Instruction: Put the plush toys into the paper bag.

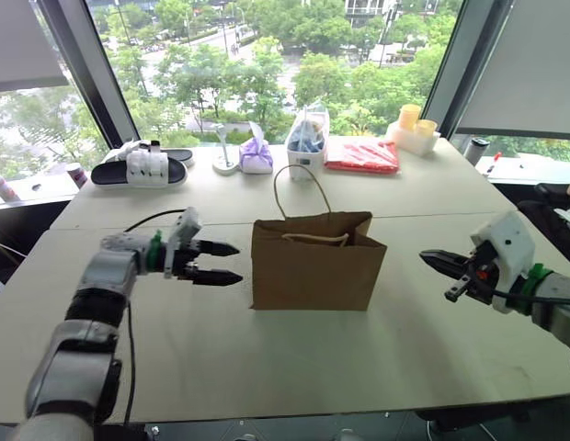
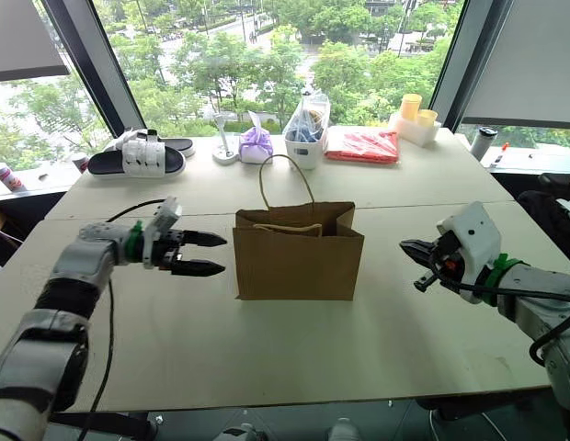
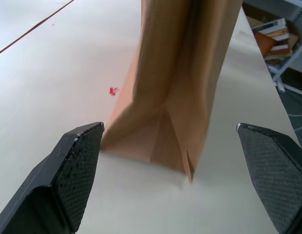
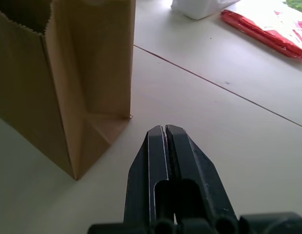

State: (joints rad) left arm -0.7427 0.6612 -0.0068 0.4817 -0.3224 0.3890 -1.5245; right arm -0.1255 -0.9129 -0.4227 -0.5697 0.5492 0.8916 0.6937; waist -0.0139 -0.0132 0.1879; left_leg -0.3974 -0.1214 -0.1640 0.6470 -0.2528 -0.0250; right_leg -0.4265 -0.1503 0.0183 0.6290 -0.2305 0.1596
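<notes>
Brown kraft paper makes up the paper bag (image 1: 312, 262), standing upright and open-topped in the middle of the table (image 1: 267, 367), its cord handles (image 1: 297, 188) looped above the mouth. It looks light and thin-walled, easily tipped or creased; I'd steady it by a side fold or rim. No plush toys lie on the tabletop that I can see. The left gripper (image 1: 225, 263) hovers just beside the bag with jaws spread wide, holding nothing. The right gripper (image 1: 432, 261) sits well apart, fingers pressed together, empty.

Our left gripper (image 1: 228, 263): fingers spread wide, pointing rightward, empty.
Our right gripper (image 1: 428, 260): fingers pressed together, pointing leftward, empty.
</notes>
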